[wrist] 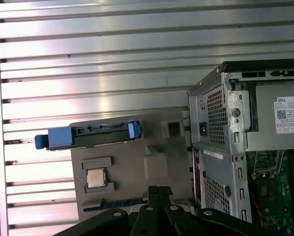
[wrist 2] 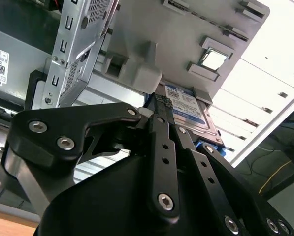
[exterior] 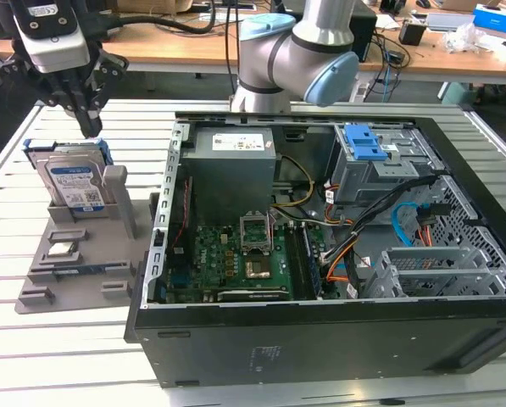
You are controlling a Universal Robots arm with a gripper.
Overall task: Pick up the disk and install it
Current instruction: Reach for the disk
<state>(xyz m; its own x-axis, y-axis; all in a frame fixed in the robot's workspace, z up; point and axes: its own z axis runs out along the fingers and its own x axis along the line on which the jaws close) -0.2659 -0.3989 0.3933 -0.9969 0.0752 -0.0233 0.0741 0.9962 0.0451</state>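
The disk stands on edge in a slot of a grey holder at the exterior view's left. It is silver with a white-and-blue label and a bright blue bracket around it. My gripper hangs just above the disk's top edge, toward its right end in the exterior view. In both wrist views the black fingers lie together with nothing between them, so the gripper is shut and empty. The first wrist view shows the disk edge-on from above. In the second wrist view the disk sits just past the gripper.
A small square silver chip lies in the grey holder in front of the disk. The open computer case stands right beside the holder, with a blue latch plate on a grey cage. The arm's base rises behind the case.
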